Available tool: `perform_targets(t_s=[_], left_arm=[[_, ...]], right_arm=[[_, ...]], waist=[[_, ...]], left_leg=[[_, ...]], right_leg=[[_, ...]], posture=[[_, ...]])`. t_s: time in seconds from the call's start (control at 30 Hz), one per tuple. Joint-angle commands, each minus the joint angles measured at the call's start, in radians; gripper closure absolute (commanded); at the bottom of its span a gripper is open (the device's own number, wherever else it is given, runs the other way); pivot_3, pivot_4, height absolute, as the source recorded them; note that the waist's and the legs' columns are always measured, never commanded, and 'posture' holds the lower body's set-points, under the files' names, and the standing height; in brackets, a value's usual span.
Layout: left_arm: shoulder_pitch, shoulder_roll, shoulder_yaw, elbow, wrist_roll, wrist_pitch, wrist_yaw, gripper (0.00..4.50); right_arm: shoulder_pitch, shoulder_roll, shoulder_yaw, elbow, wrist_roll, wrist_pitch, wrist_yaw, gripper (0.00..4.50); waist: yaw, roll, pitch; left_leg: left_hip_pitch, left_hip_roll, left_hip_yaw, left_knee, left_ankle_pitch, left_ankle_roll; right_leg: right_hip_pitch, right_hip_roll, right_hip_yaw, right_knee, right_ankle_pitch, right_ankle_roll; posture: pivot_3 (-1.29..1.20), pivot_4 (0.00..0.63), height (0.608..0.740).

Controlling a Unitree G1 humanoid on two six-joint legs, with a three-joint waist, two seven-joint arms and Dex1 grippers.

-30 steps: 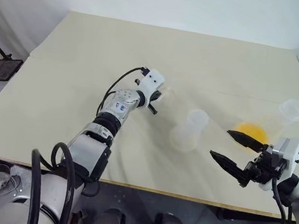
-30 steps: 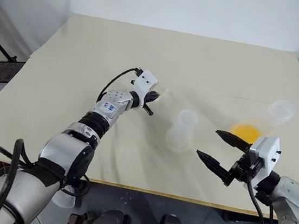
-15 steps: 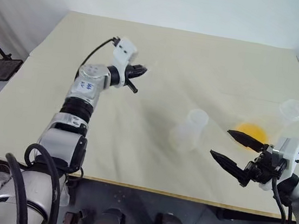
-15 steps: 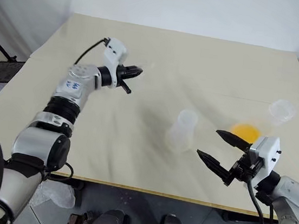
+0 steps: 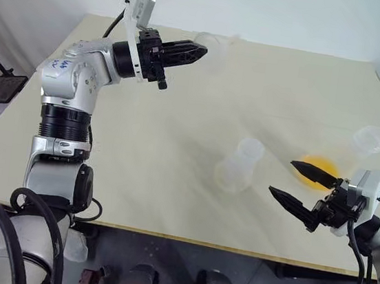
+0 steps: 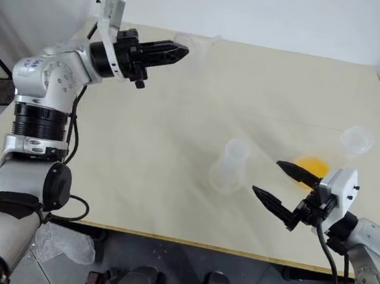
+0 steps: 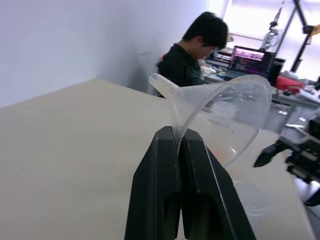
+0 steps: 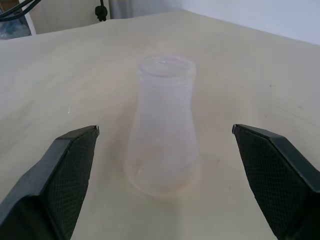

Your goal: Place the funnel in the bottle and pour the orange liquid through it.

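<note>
The funnel [image 7: 227, 117] is gripped by its rim between the closed fingers of the left gripper [image 5: 196, 49], which is raised above the counter [image 5: 174, 154] at about 11 o'clock of the head view. In the left wrist view the clear funnel is seen tilted, its narrow spout directed away toward a seated person [image 7: 192, 57] in dark clothing in the background, and small droplets are visible on its inner wall.

The bottle [image 5: 237, 165] stands upright near the middle of the counter, slightly toward 4 o'clock of centre, with its neck open. It is touched by nothing. In the right wrist view the bottle [image 8: 162, 125] is framed between the two black fingers of the right gripper [image 5: 304, 187], which are spread wide and hold nothing; a clear gap is seen on both sides of the bottle.

The right gripper is held well above the counter at about 4 o'clock, to the 3 o'clock side of the bottle and apart from it. The orange liquid [image 5: 317, 164] is seen just beyond the right gripper's farther finger; whether it sits in a clear vessel cannot be told. A clear round cup [image 5: 370, 140] stands toward 2 o'clock of the orange liquid, near the counter's edge.
</note>
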Motion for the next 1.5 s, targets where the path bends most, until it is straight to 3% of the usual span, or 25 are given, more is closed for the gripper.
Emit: perform_targets(t_s=[0.03, 0.3, 0.57, 0.87, 1.5], left_arm=[[-0.018, 0.08, -0.084, -0.078, -0.023, 0.141, -0.065, 4.47], [-0.07, 0.149, -0.234, -0.113, -0.05, 0.327, -0.176, 4.47], [-0.147, 0.125, -0.239, -0.073, -0.134, 0.463, -0.234, 4.47], [-0.232, 0.095, -0.431, 0.038, -0.039, 0.434, -0.281, 4.47], [-0.366, -0.054, -0.534, 0.245, 0.085, 0.376, -0.314, 4.47]], right_arm=[[0.003, -0.012, -0.03, -0.021, 0.007, -0.02, 0.005, 0.0], [0.006, -0.009, -0.026, -0.02, 0.004, -0.022, 0.005, 0.0], [0.012, 0.007, -0.01, -0.026, -0.005, -0.026, 0.001, 0.0], [0.032, 0.026, 0.006, -0.035, -0.014, -0.038, -0.004, 0.0], [0.112, 0.077, 0.031, -0.098, -0.026, -0.071, -0.054, 0.0]], waist=[[-0.001, 0.0, 0.0], [0.002, 0.0, 0.0], [-0.001, 0.0, 0.0], [0.001, 0.0, 0.0], [0.0, 0.0, 0.0]], left_leg=[[0.0, 0.0, 0.0, 0.0, 0.0, 0.0], [0.0, 0.0, 0.0, 0.0, 0.0, 0.0], [0.0, 0.0, -0.001, -0.001, 0.0, 0.0], [0.0, 0.0, 0.0, -0.001, 0.0, 0.0], [0.0, 0.0, 0.0, -0.001, 0.0, 0.001]], right_leg=[[0.0, 0.0, 0.0, 0.0, 0.0, 0.0], [0.0, 0.0, 0.001, 0.0, 0.0, 0.0], [0.0, 0.0, 0.002, -0.001, 0.0, 0.0], [0.0, 0.0, 0.002, -0.001, 0.0, 0.0], [0.0, 0.0, 0.002, -0.002, 0.0, 0.0]], posture=[[0.0, 0.15, 0.74], [0.0, 0.15, 0.74], [0.0, 0.15, 0.74], [0.0, 0.15, 0.74], [0.0, 0.15, 0.74]])
